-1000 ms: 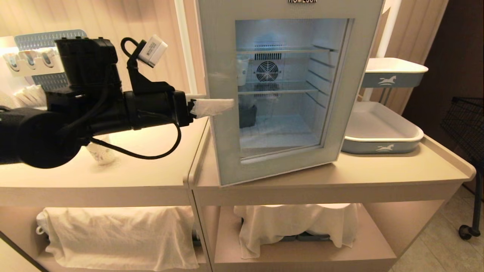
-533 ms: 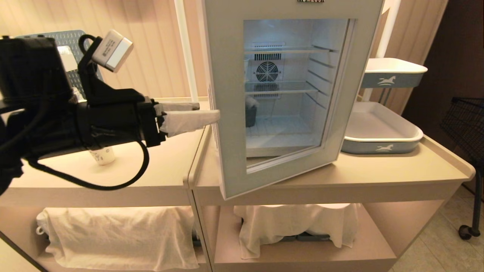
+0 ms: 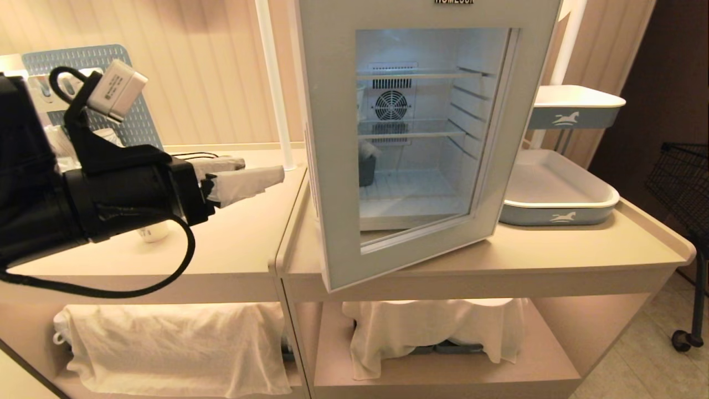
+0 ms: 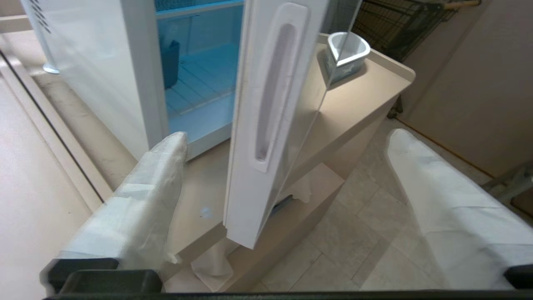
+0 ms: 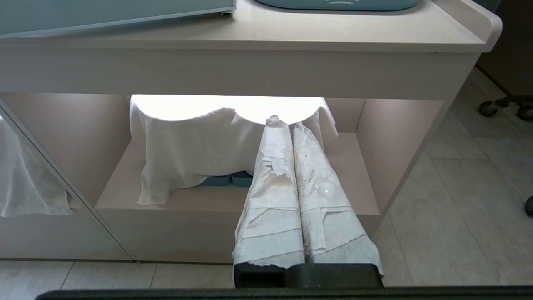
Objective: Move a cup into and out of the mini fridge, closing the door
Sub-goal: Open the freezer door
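The cup stands on the counter to the left of the mini fridge, almost wholly hidden behind my left arm; only its white base shows, and I cannot read its print. The fridge's lettering is cut off by the top of the head view, so only the lower halves of its letters show. The door stands partly ajar, and through its glass I see clear shelves, the round fan and a dark container I cannot identify. My left gripper hangs over the counter just left of the door edge, fingers spread wide and empty. My right gripper is pressed closed on nothing, low before the lower shelf's white cloth. White horse emblems mark the grey trays to the right.
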`<state>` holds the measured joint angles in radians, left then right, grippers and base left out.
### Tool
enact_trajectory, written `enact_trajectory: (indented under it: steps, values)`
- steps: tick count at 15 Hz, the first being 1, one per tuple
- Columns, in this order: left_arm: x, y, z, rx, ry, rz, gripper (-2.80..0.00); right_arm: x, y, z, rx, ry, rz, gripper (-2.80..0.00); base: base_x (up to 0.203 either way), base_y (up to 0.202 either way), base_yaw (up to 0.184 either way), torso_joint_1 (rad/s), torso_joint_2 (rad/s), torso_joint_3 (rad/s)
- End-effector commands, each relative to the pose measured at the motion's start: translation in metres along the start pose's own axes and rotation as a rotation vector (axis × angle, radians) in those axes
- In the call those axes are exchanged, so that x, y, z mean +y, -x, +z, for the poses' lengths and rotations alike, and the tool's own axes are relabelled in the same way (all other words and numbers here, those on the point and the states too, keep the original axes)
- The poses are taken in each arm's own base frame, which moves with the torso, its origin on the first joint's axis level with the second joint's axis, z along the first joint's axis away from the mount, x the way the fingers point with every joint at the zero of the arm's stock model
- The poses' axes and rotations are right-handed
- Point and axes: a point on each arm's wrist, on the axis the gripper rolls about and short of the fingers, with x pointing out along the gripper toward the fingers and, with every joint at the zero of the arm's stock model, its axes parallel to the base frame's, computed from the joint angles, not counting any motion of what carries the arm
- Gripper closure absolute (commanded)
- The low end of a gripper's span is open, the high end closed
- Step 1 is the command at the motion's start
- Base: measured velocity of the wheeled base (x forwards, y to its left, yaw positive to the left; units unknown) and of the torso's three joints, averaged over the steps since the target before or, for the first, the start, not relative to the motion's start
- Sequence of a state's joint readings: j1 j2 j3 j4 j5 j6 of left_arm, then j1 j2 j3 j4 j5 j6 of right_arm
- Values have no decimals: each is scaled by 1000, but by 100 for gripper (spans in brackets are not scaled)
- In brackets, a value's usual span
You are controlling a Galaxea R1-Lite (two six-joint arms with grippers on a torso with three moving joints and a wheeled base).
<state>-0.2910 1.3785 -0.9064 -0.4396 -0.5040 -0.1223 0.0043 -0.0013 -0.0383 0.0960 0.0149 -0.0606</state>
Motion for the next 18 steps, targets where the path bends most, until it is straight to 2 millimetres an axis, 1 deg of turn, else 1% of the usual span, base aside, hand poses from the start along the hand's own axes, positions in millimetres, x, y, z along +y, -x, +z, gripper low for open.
enact_trajectory:
  steps: [1,3,4,5,6,8,11,15,17,18]
  values:
    - [7,-3,0,2,-1,15,0,0,0,0,0,1,1,0,0,0,0,0,0,0]
    - [14,-13,-4,23,-11,27,0,0,0,0,2,2,1,0,0,0,0,0,0,0]
    - [20,-21,-9,40,-46,61,0,0,0,0,2,1,1,0,0,0,0,0,0,0]
    - [28,-31,-14,63,-89,118,0,0,0,0,0,1,1,0,0,0,0,0,0,0]
    - [35,-41,-16,74,-126,170,0,0,0,0,0,1,1,0,0,0,0,0,0,0]
    - [48,-61,-17,83,-158,207,0,0,0,0,1,1,1,0,0,0,0,0,0,0]
    - [64,-86,-20,34,-226,238,0,0,0,0,0,2,1,0,0,0,0,0,0,0]
    - [68,-106,-34,57,-248,252,0,0,0,0,0,1,1,0,0,0,0,0,0,0]
    - [74,-118,-37,68,-321,271,0,0,0,0,0,1,1,0,0,0,0,0,0,0]
    - [71,-124,-39,71,-348,272,0,0,0,0,0,1,1,0,0,0,0,0,0,0]
